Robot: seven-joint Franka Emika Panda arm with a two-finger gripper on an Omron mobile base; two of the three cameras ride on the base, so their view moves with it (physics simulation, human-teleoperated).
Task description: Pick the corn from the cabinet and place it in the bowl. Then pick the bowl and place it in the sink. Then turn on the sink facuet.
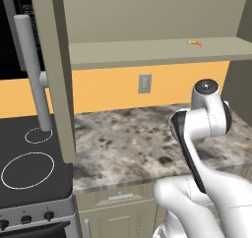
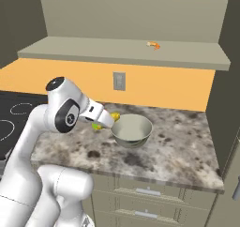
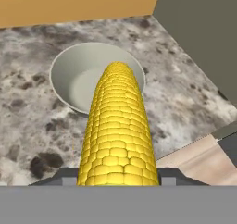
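The gripper is closed on the corn, its 2 jaws pressed against the sides of the cob near its base. In the hand view the corn projects lengthwise away from the gripper, its far tip reaching past the near rim of the bowl. In the right base view the corn shows as a yellow patch beside the gripper, with its green end just below, and it sits just left of the bowl, level with the rim. The bowl stands upright on the speckled stone table, toward the middle of its surface and nearer the back wall than the front edge. Above, the cabinet shelf carries a tiny curved orange item toward its right end. A wall outlet sits on the orange backsplash. The stovetop adjoins the table's left edge.
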